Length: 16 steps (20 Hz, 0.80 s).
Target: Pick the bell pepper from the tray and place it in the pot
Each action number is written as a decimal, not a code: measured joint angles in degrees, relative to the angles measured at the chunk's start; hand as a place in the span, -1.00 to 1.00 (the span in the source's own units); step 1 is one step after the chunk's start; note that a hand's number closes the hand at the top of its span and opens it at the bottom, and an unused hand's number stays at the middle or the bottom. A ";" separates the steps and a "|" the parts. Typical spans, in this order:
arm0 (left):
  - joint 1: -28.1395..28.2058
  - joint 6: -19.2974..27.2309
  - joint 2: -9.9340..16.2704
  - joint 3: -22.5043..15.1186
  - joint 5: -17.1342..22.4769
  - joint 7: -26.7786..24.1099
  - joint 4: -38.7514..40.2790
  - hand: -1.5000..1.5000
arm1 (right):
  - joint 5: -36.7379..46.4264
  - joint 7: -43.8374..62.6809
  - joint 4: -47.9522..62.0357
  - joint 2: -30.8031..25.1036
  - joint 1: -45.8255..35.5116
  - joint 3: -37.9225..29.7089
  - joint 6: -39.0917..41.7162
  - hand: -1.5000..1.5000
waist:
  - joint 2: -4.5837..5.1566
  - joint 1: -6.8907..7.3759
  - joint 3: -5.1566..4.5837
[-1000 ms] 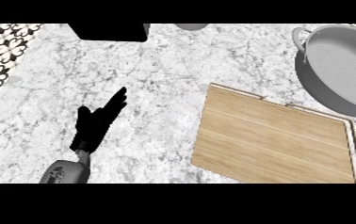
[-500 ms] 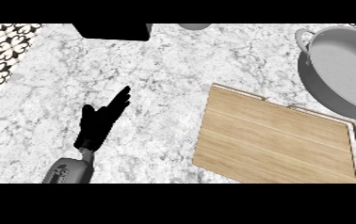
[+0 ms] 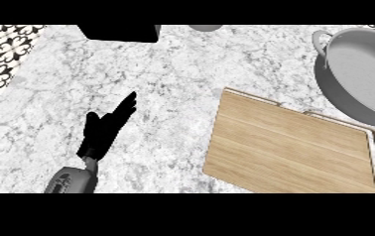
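At the near left, the left robot hand (image 3: 104, 128) rests with fingers straight above the marbled surface (image 3: 183, 71). To its right lies a wooden tray (image 3: 285, 143). Beyond it, at far right, stands the grey pot (image 3: 351, 71). No bell pepper shows.

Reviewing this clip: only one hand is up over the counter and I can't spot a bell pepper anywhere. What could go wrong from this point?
1. No bell pepper shows on the wooden tray, so a grasp there may close on nothing.
2. The left hand, fingers straight, sits far left of the tray and the pot; reaching across could be awkward.
3. The pot is cut off by the right edge, so placement may be hard to judge.
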 measured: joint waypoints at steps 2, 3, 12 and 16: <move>-0.42 -0.04 0.00 0.19 0.13 0.43 -0.24 0.00 | 3.22 2.35 0.91 2.00 -0.67 2.34 -3.42 1.00 | 0.03 0.04 -0.01; -0.21 0.04 -0.18 0.03 0.14 0.79 -0.64 0.00 | 4.67 3.57 1.75 2.68 -1.14 3.41 -3.97 1.00 | 0.05 0.12 0.01; -1.14 0.02 -0.40 0.24 -0.50 -0.03 0.61 0.00 | 13.27 17.27 10.15 8.70 -6.85 10.62 5.78 -1.00 | 0.37 0.56 0.01; -0.78 -0.01 -0.54 0.28 -0.40 0.32 -0.04 0.00 | 10.48 16.46 11.20 11.56 -8.56 7.50 7.19 -1.00 | 0.29 0.18 0.10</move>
